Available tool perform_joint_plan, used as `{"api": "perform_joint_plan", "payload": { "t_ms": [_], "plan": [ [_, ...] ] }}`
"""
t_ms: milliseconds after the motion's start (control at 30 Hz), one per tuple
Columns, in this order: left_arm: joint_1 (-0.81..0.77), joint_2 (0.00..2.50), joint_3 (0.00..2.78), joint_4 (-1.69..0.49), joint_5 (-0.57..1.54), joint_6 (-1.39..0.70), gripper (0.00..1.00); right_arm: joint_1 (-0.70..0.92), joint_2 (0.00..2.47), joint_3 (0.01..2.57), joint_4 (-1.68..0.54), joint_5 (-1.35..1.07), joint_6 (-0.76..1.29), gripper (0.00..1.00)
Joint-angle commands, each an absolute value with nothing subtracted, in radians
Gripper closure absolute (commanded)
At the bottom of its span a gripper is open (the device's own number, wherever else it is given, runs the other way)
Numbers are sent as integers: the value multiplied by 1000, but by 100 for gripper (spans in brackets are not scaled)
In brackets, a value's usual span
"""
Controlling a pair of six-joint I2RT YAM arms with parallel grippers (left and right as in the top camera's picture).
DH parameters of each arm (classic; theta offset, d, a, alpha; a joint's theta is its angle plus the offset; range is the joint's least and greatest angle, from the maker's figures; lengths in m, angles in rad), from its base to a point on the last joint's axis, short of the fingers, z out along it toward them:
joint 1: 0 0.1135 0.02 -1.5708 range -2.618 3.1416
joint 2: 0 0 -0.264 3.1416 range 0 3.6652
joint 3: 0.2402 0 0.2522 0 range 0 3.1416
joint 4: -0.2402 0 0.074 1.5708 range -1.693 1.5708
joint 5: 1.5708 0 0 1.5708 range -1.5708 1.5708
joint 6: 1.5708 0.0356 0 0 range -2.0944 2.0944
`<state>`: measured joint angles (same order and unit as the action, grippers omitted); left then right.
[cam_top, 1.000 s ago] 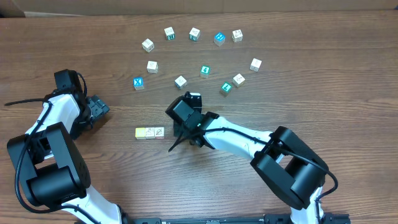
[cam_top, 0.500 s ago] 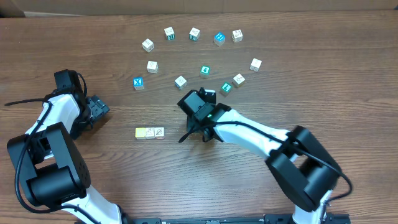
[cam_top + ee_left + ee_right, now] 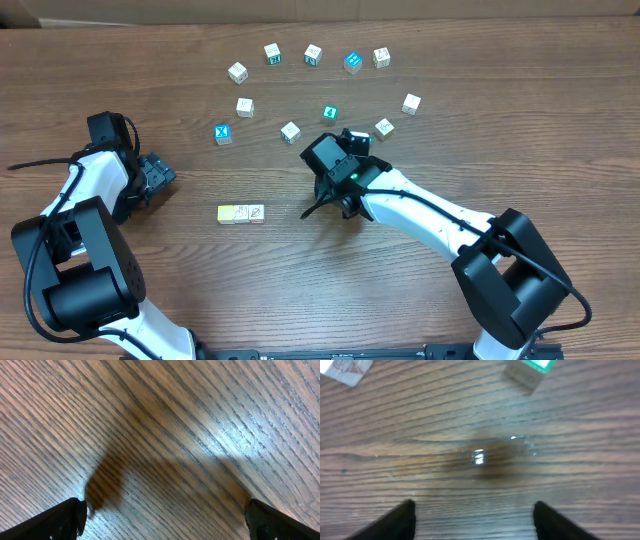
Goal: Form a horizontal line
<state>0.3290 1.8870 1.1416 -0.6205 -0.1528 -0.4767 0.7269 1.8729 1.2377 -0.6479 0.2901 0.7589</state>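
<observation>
Three touching cubes [image 3: 241, 213] form a short row running left-right — left gripper [image 3: 165, 510] and right gripper [image 3: 472, 510] both stand open.

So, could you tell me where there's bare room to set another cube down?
Bare wood lies right of the small white cube with a dark drawing, up to the right arm, and below it. The arc of small cubes above is crowded, the right gripper among them.

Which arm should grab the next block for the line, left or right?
Right. Its open claw hovers close to the green cube, while the left claw sits farther from any cube.
</observation>
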Motion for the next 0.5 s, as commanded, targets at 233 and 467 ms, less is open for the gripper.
{"api": "perform_joint_plan", "payload": {
  "t_ms": [233, 467],
  "plan": [
    [327, 1905, 1135, -627, -159, -479, 0, 722, 1853, 1232, -649, 325, 753, 0],
    [327, 1905, 1135, -627, -159, -479, 1, 722, 1853, 1232, -649, 324, 754, 0]
  ]
}}
